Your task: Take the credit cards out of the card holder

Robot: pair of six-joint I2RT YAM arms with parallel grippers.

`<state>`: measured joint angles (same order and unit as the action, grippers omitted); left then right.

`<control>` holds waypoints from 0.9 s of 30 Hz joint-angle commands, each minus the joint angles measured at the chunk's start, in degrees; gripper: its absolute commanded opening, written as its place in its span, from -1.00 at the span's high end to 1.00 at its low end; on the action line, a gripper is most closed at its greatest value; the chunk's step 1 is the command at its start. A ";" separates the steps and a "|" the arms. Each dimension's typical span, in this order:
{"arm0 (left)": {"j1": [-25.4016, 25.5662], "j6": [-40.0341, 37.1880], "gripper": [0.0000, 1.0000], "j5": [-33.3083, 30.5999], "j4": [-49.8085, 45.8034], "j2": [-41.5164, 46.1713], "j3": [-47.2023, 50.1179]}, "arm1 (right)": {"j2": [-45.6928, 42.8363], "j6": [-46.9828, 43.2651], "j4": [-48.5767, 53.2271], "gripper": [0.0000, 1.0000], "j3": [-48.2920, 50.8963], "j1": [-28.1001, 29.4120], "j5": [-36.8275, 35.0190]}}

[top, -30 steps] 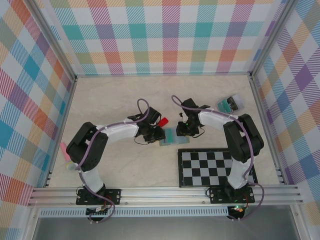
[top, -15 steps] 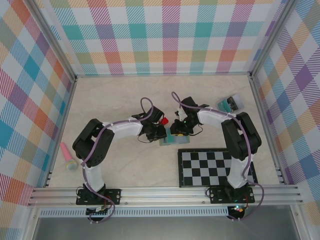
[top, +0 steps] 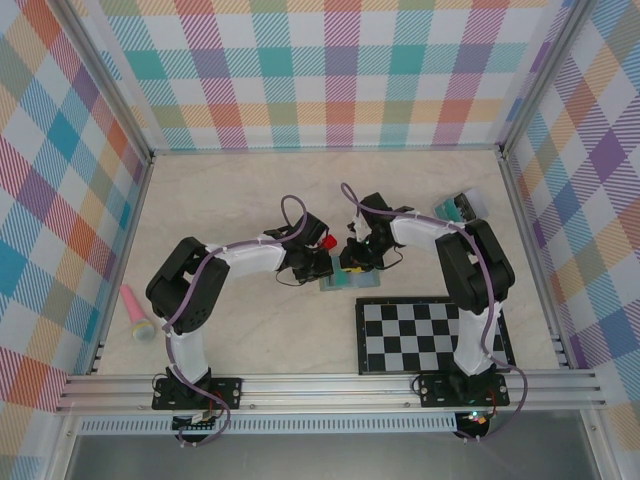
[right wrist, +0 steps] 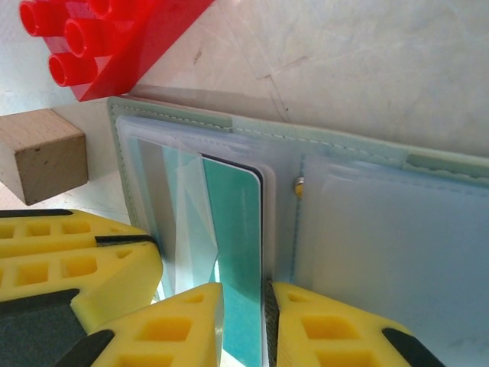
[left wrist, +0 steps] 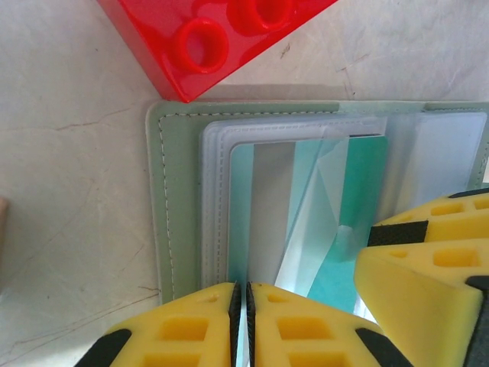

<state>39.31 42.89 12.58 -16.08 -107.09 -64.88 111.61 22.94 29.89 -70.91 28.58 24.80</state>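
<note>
Pale marbled surface (top: 230, 200), boxed in by pastel plaid walls (top: 320, 70) on three sides. The card holder (left wrist: 164, 199) lies open flat near mid-surface, just beyond the checkerboard (top: 420, 335), with a red block (left wrist: 221, 38) at its far corner. Left tool (left wrist: 241, 294) is pinched together on the holder's clear pocket edge; right tool (right wrist: 243, 294) is closing on a teal card (right wrist: 233, 229) in the same panel.

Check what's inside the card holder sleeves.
Teal card in a clear sleeve of the card holder, straddled by the right claw. Its near end and anything beneath are covered.
</note>
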 commanded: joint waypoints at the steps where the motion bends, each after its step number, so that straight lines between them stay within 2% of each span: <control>1: 0.68 0.91 0.73 -0.54 -1.21 -1.56 1.25 | 1.28 -1.86 2.45 0.59 -1.83 -0.10 2.34; 9: 0.68 0.95 0.73 -0.01 -0.83 -2.02 1.38 | 1.77 -3.22 1.95 0.62 -1.71 -0.03 5.19; 15: 0.67 1.09 0.74 0.23 -0.85 -1.75 1.10 | 1.78 -3.69 1.83 0.79 -1.77 -0.10 5.94; 18: 0.68 1.05 0.74 -0.14 -1.48 -0.77 0.57 | 1.18 -3.82 2.30 0.88 -1.77 -0.10 4.35; 21: 0.68 0.72 0.65 -1.11 -2.59 -0.02 0.28 | -0.26 -4.04 3.35 0.98 -1.63 -0.06 0.94; 27: 0.64 0.63 0.53 -2.68 -4.01 1.33 1.94 | -3.51 -4.35 4.68 1.00 0.10 -1.29 -3.44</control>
<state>39.46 43.70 12.29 -16.14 -106.76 -64.82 111.22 19.99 32.62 -71.61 27.81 23.33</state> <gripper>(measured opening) 0.233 0.049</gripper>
